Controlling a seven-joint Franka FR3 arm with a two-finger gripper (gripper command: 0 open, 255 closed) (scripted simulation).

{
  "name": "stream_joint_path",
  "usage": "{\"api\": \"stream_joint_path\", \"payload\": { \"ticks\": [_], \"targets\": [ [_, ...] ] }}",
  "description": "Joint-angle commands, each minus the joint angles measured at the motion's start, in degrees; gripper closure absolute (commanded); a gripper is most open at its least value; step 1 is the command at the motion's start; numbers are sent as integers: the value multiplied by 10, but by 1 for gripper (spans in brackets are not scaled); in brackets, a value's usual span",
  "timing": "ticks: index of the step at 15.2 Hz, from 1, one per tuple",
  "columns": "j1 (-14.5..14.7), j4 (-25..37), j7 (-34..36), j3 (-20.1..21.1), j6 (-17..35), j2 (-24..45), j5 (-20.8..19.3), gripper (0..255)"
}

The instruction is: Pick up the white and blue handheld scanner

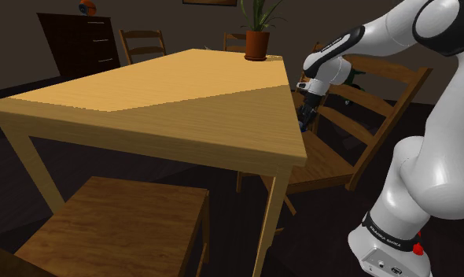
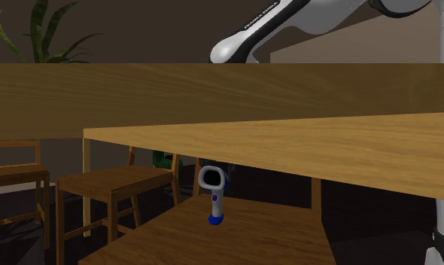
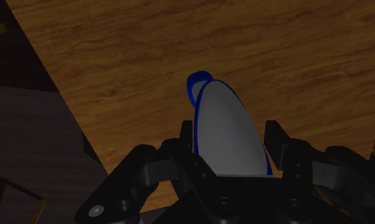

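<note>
Nearest in the shoulder view, at lower left: a brown wooden chair seat (image 1: 120, 224), just in front of the worktop (image 1: 167, 118). At lower right: the white arm (image 1: 427, 173), up from its stand and bent down past the worktop's right-hand edge. Low beside that edge, above the seat of a second chair (image 1: 325, 161): the black pincer (image 1: 305, 120), pointing down.

Along the pincer (image 3: 229, 127) in the wrist view: spread, with the scanner (image 3: 227, 137) between. One finger (image 3: 187, 137) just beside the scanner's blue rim, the other finger (image 3: 275, 135) a little off its white side; no firm pinch to be seen. Beyond, the wood grain of the seat.

In the second exterior view: the scanner (image 2: 213, 194) upright on that second chair (image 2: 250, 226), white head with a dark window at the top, blue foot at the bottom, lower than the edge of the worktop (image 2: 288, 143).

Farther off, at the worktop's far corner: a potted plant (image 1: 256, 39) in a brown pot. Farthest: more chair backs (image 1: 144, 43) and a dark chest of drawers (image 1: 81, 39) by the wall.
</note>
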Motion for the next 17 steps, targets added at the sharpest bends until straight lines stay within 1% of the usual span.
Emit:
{"api": "stream_joint_path", "payload": {
  "ticks": [1, 9, 17],
  "targets": [
    [0, 0, -2, 0, 2, 2, 2, 255],
    [0, -1, 1, 0, 1, -1, 0, 255],
    [0, 27, 50, 8, -48, -52, -52, 255]
  ]
}}
